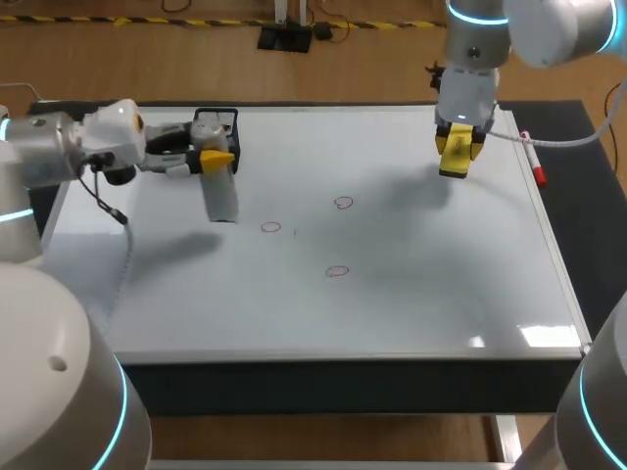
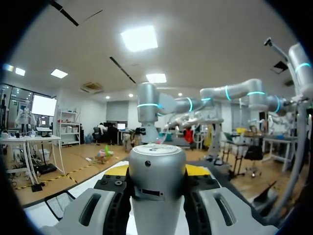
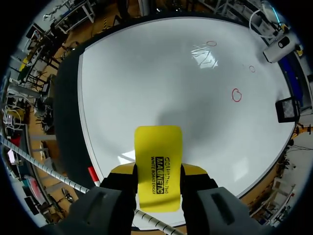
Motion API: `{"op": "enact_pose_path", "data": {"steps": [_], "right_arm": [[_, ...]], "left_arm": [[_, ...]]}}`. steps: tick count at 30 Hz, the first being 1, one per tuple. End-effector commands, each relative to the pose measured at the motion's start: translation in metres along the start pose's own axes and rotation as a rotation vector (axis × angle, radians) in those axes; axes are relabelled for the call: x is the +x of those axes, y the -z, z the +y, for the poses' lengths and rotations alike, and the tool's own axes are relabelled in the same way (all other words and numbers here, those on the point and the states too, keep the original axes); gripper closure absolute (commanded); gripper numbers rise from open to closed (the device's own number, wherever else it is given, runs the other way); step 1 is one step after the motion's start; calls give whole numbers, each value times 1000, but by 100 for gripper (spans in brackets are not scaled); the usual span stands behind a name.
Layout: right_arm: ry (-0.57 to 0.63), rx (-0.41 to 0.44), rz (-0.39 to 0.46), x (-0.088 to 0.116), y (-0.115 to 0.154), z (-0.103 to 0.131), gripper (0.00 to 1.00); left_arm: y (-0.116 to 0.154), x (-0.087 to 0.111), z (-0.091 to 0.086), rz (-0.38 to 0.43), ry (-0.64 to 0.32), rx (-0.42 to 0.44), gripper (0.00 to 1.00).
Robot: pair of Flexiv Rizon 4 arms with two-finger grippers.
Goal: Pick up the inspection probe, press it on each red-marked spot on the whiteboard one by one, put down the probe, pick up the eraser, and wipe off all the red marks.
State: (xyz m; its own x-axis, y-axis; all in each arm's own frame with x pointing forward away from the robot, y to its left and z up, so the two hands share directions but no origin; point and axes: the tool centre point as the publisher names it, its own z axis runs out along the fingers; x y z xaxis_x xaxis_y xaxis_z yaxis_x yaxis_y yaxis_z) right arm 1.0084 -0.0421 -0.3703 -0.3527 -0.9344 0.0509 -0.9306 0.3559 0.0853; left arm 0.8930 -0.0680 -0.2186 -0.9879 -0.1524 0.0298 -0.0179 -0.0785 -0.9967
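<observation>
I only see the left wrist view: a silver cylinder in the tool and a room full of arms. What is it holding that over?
Observer: The left tool holds the probe over a whiteboard, near its far left corner.
Visitor: Is anything drawn on it?
Observer: Yes, three small red marks near the middle, all circles.
Visitor: What is the other arm doing?
Observer: The right tool grips a yellow eraser above the far right part of the whiteboard.
</observation>
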Motion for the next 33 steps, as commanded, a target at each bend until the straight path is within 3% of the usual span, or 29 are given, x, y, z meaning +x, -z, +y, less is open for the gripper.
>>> {"op": "enact_pose_path", "data": {"steps": [1, 12, 33], "right_arm": [[2, 2, 4, 1, 1, 0, 100], [2, 2, 4, 1, 1, 0, 100], [2, 2, 4, 1, 1, 0, 100]], "left_arm": [[-19, 7, 6, -8, -4, 8, 100], [-51, 19, 17, 23, -3, 35, 100], [-70, 4, 39, 29, 1, 37, 100]]}}
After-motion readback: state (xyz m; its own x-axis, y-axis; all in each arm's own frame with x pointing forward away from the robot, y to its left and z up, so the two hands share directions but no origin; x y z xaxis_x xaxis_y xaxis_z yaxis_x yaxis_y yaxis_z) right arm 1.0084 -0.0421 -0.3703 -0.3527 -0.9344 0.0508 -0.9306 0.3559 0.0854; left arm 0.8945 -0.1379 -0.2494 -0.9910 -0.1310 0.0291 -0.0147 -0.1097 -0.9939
